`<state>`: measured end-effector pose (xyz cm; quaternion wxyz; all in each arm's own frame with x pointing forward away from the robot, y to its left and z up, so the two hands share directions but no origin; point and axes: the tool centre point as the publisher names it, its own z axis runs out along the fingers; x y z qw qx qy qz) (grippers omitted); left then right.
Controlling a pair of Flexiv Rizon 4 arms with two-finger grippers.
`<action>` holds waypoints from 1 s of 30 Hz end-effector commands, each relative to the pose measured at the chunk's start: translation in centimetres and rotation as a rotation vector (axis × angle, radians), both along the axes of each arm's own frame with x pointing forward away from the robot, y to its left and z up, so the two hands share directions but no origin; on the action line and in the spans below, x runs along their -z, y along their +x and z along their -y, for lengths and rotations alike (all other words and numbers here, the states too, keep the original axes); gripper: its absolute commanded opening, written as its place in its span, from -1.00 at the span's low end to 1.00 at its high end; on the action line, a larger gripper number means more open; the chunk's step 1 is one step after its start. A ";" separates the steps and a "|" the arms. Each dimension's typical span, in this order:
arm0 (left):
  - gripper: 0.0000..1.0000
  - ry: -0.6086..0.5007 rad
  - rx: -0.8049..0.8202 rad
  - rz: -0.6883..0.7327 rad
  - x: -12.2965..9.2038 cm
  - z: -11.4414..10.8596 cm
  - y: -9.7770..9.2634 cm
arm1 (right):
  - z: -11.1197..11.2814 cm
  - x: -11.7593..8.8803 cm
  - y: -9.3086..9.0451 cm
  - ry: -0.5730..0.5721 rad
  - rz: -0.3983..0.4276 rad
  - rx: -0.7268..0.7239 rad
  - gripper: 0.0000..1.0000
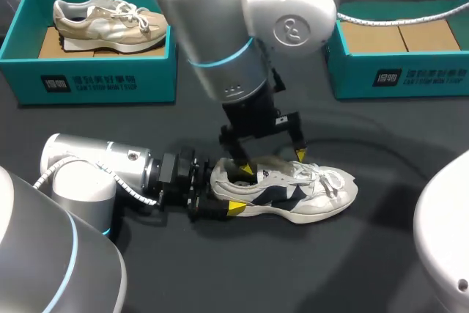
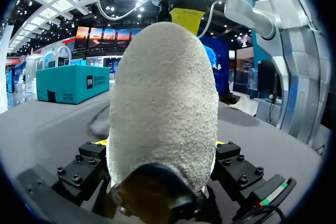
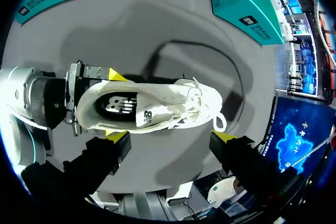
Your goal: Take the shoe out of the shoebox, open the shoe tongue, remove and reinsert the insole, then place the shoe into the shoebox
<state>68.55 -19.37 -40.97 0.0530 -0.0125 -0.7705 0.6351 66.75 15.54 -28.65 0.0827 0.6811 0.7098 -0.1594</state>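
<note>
Head view places the shoe (image 1: pixel 293 194) upright on its sole near the middle of the surface (image 1: pixel 293 269), heel toward 9 o'clock and toe toward 3 o'clock, outside both boxes. The left gripper (image 1: pixel 223 190) is clamped on the heel from two sides, as is confirmed in the right wrist view, where a yellow tip is seen on each flank of the heel. The right gripper (image 1: pixel 272 163) hangs just above the collar with its fingers spread apart and nothing held. The shoe is judged light, with a soft mesh-and-suede upper that would give under pressure and a firmer sole and heel counter; the heel is therefore thought the soundest place for a hold, while the tongue (image 3: pixel 157 118) and the insole (image 3: pixel 118 103) are thin and floppy and are best pinched by an edge through the opening. The laces (image 1: pixel 326 179) lie loose over the forefoot and could snag a finger. The surface is a dark, matte sheet on which some grip is expected. The left shoebox (image 1: pixel 95 78) at 11 o'clock holds a beige shoe (image 1: pixel 110 20); the right shoebox (image 1: pixel 396 75) at 1 o'clock shows its cardboard floor, and both stand well apart from the shoe.
</note>
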 end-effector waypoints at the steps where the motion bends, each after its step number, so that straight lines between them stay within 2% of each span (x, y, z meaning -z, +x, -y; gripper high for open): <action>1: -1.00 0.000 -0.001 0.000 0.2 0.0 0.2 | -0.2 1.0 0.0 -0.022 0.013 0.009 1.00; 15: -1.00 0.000 -0.001 0.000 0.2 0.0 0.2 | -0.6 2.7 1.1 -0.078 0.022 0.073 1.00; 30: -1.00 0.000 -0.001 0.000 0.2 0.0 0.2 | -1.5 4.2 1.1 -0.175 0.027 0.075 0.96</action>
